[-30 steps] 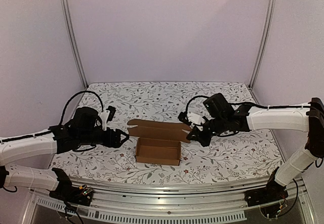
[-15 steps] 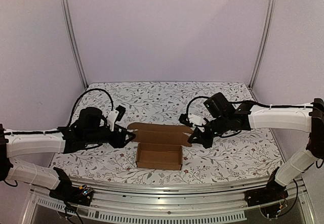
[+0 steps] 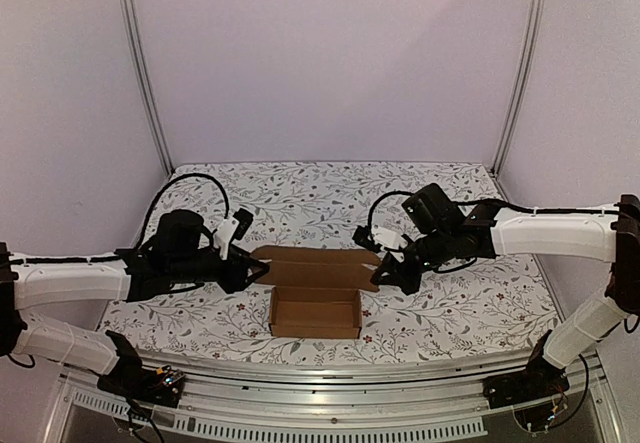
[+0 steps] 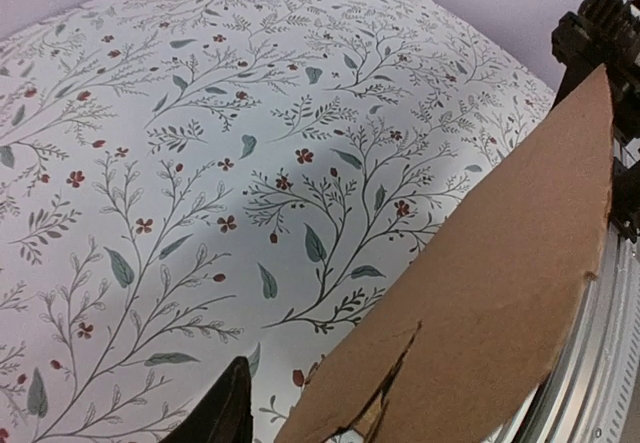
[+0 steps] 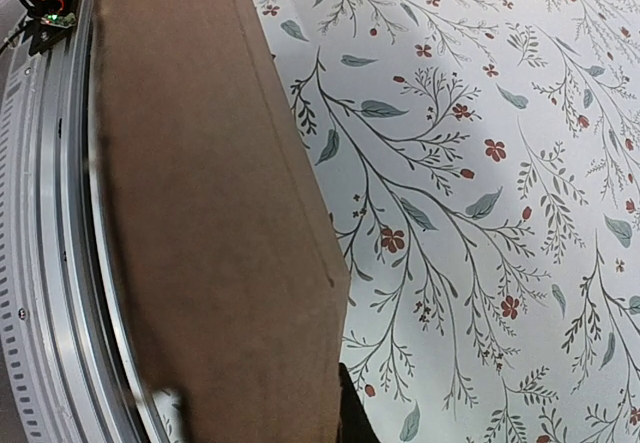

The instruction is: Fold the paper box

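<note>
The paper box (image 3: 315,310) is plain brown cardboard, an open narrow tray in the middle of the flowered table, with its lid flap (image 3: 315,266) standing up behind it. My left gripper (image 3: 252,266) is at the flap's left end. In the left wrist view one dark finger (image 4: 228,415) stands apart from the flap (image 4: 500,283), whose slit edge reaches in between the jaws. My right gripper (image 3: 383,271) is at the flap's right end. In the right wrist view the flap (image 5: 200,213) fills the left, with one finger (image 5: 350,415) pressed against it.
An aluminium rail (image 3: 320,388) runs along the near table edge and also shows in the right wrist view (image 5: 50,263). Metal frame posts (image 3: 145,73) and plain walls enclose the back and sides. Flowered tabletop (image 3: 330,198) lies behind the box.
My left gripper has moved right, up to the flap's left end. The whole box has shifted a little toward the near table edge. The right gripper has stayed at the flap's right end.
</note>
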`<state>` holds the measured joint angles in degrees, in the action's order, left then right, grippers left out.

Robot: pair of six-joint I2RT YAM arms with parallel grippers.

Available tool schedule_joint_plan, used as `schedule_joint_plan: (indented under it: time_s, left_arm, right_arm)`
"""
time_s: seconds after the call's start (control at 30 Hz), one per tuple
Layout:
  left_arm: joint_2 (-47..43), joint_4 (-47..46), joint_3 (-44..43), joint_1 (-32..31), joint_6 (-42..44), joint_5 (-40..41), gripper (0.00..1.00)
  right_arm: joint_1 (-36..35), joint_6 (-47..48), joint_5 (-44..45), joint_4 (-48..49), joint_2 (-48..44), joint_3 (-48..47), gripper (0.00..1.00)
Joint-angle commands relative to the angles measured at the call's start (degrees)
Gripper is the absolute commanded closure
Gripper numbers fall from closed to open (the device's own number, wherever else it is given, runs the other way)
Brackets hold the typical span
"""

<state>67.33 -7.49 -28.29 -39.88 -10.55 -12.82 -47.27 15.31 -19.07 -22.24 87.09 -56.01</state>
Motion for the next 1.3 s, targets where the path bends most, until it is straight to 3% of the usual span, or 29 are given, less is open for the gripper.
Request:
schedule_joint_plan:
  time_s: [0.0,0.23,0.77,1.27]
  left_arm:
    - [-2.43,-0.05,-0.05,-0.99,0.65,1.13,0.60]
    - [-3.63,0.21,0.96,-1.08,0.49,1.02,0.68]
    - [-0.49,1.51,0.95,-1.19,0.70,2.12,0.69]
    - [-0.36,4.41,-0.45,-1.80,0.00,2.78,0.88]
  right_arm:
    - [-0.52,-0.72,0.15,-1.62,0.01,-0.75,1.00]
    - [-0.49,-0.80,0.35,-1.33,0.27,-0.91,1.00]
    - [-0.57,-1.42,0.42,-1.14,0.01,-1.02,1.00]
    - [-0.83,-2.63,1.94,0.30,0.20,-1.03,0.99]
